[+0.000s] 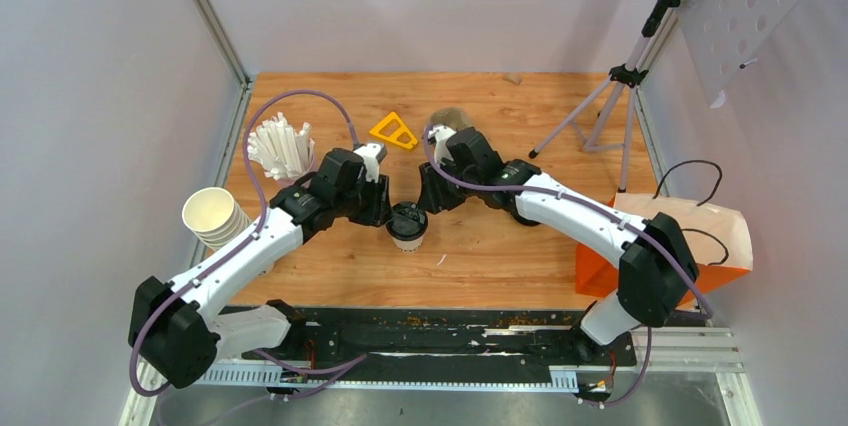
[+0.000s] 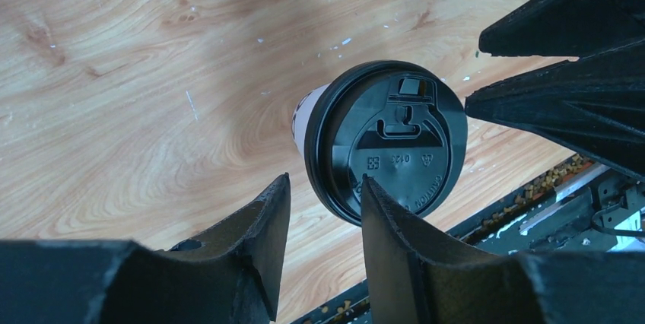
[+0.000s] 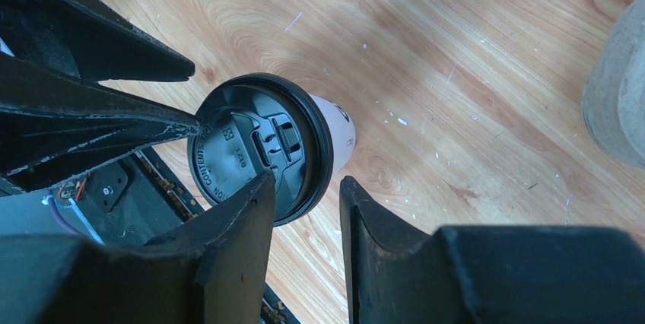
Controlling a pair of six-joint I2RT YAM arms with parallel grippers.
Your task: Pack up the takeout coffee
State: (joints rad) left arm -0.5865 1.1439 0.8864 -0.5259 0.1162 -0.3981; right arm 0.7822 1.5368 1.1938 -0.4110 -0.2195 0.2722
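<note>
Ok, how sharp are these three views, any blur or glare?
Top view: even light, sharp throughout, soft shadows. Left wrist: lid embossing crisp, near fingers dark and soft. Right wrist: same, lid lettering readable, only mild sheen.

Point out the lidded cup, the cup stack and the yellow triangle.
Lidded cup (image 1: 408,221): top view, lid centre.
Cup stack (image 1: 207,209): top view, inside top cup.
Yellow triangle (image 1: 382,124): top view, left edge.
</note>
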